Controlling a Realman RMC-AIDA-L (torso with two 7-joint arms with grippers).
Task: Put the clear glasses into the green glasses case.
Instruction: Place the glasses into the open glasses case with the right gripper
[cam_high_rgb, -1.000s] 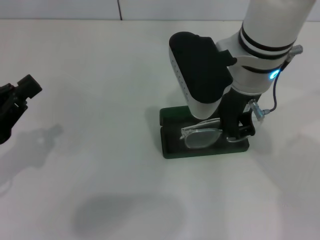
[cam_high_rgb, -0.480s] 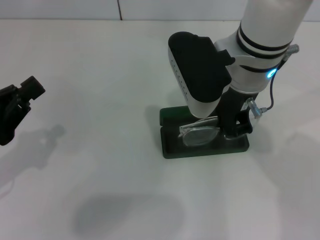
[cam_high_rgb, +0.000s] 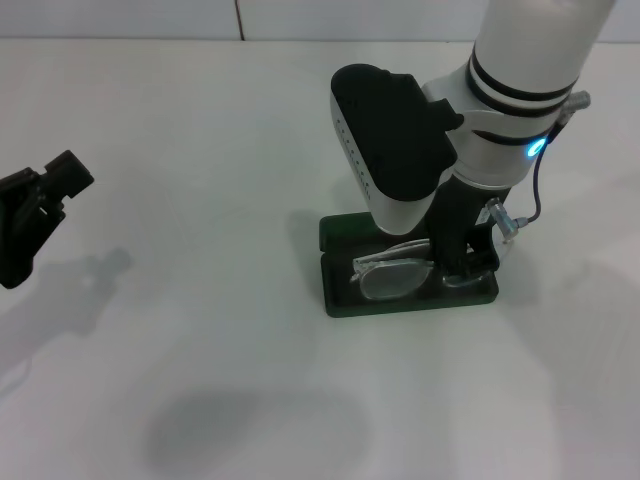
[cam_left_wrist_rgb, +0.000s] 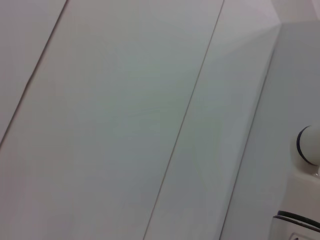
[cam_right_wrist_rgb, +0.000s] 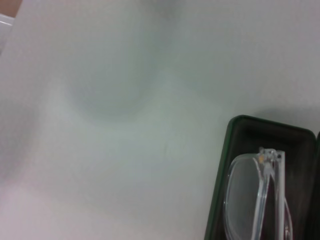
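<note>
Right under the right end effector (cam_high_rgb: 465, 262) lie the clear glasses (cam_high_rgb: 395, 277), inside the open green glasses case (cam_high_rgb: 345, 300) on the counter (cam_high_rgb: 200, 200). Their long side runs along the case. I cannot tell if it grips them. The left end effector (cam_high_rgb: 35, 215) waits far away.

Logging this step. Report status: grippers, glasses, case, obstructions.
Right gripper low over green glasses case. Clear glasses in its open tray. Left gripper parked far left. Nothing in the way.
</note>
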